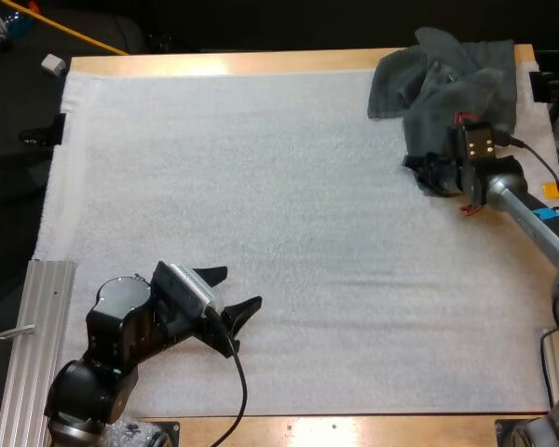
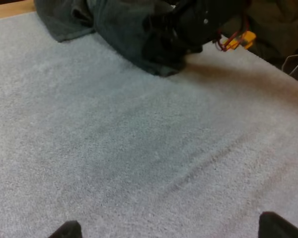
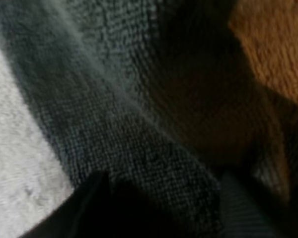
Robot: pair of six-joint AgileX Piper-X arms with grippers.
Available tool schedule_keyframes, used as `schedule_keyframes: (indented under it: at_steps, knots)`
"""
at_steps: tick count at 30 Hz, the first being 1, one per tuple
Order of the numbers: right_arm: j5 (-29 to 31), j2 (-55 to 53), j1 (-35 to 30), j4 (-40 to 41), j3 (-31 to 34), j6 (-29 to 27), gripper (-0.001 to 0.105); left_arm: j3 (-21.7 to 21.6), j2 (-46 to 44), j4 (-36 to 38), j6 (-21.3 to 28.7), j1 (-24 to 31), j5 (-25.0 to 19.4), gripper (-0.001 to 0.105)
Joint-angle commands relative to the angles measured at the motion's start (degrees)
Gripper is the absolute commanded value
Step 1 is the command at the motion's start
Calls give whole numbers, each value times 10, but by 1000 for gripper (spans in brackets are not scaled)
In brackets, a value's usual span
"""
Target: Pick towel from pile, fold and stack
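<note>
**Task item.** The crumpled dark grey-green terry towel pile lies bunched at the far right corner of the white cloth mat, which covers the wooden worktop. One lobe spreads toward the far edge. A darker fold hangs toward the mat's middle.

**Right hand.** The right hand sits at the pile's near edge, in contact with the cloth. The right wrist view shows towel weave directly ahead of it, with a strip of mat beside. Whether this hand is clamped on the fabric or merely set against it cannot be told.

**Left hand.** The left hand is at the near left of the mat, well apart from the pile. Its two black fingers stand apart with nothing between them. The left wrist view looks across the mat toward the towel and the other arm.

**Progress.** Judged as the opening step: the pick from the pile is being attempted and is not confirmed.

**Outstanding.**
- Separate one towel and carry it to the mat's middle.
- Spread it out.
- Fold it.
- Stack it.
</note>
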Motion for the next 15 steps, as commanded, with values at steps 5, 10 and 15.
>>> schedule_keyframes:
  at_steps: [5, 10, 15]
  knots:
    - [-3, 13, 0, 4, -1, 4, 9, -5, 2, -1, -7, -2, 14, 68]
    - [-10, -2, 1, 8, -5, -3, 0, -5, 1, -4, -5, -3, 12, 68]
    - [-4, -53, 10, 21, -3, -55, 0, -5, 1, -6, -6, -4, 12, 68]
